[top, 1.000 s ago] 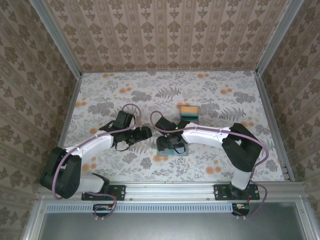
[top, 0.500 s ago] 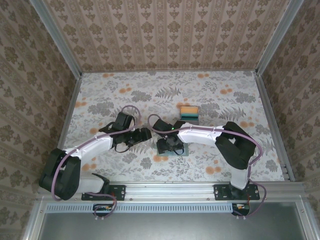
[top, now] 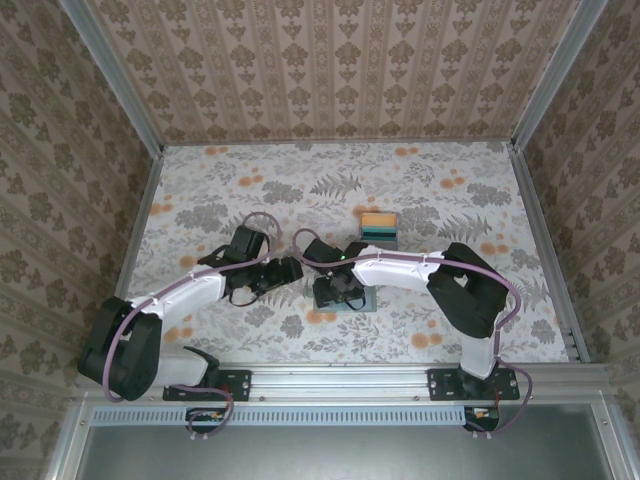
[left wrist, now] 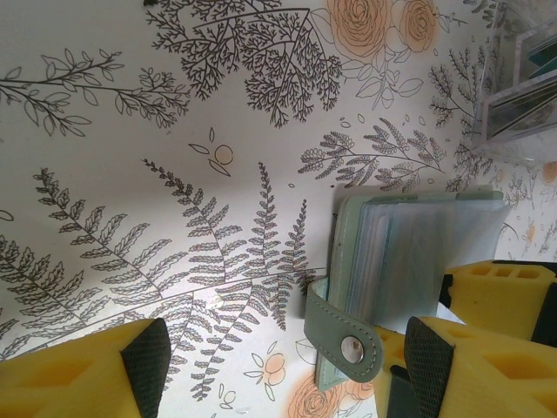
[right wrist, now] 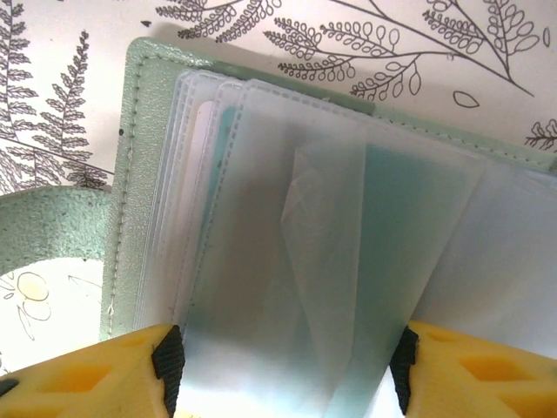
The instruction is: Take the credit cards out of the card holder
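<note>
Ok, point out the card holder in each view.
Top external: card holder centre-near, under the right gripper.
Left wrist: lower right, lying open.
Right wrist: across most of the frame, between yellow fingertips.
Shared landmark: its green strap, bottom centre in left wrist, left edge in right wrist.

The table (top: 450,200) is white with grey fern prints and orange roses, the card holder (right wrist: 139,131) is pale sage green with frosted clear sleeves over a teal card (right wrist: 396,226), the stacked credit cards (top: 378,222) show orange and teal, and the left fingers (left wrist: 70,379) are yellow with black pads.
</note>
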